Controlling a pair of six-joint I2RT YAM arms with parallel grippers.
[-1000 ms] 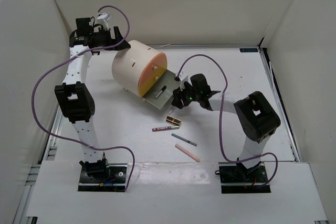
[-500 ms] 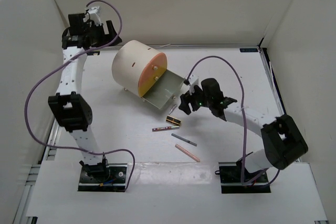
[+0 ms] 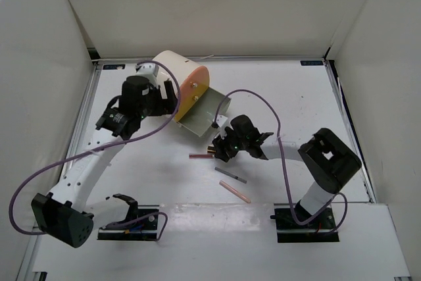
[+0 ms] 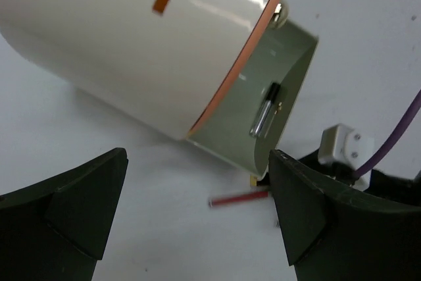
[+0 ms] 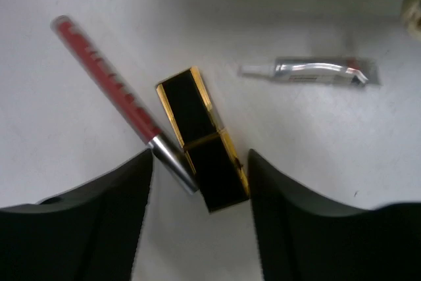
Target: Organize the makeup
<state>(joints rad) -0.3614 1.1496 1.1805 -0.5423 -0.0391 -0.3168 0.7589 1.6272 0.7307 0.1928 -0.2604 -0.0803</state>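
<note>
The makeup lies loose on the white table. A black-and-gold lipstick and a red lip gloss tube touch at one end. My right gripper is open, low over them, with its jaws on either side of the lipstick's end and the gloss cap. A small silver tube lies just beyond. In the top view my right gripper hides part of the lipstick, and the gloss sticks out to its left. A grey pencil and a pink pencil lie nearer. My left gripper is open and empty beside the cylinder.
The big cream cylinder with the orange front lies at the back. Its grey-green drawer is open, with a small black-and-silver tube in it. White walls enclose the table on three sides.
My left arm swung down from the back left corner to beside the cylinder. My right gripper moved from the drawer down over the lipstick. The gloss shifted slightly.
</note>
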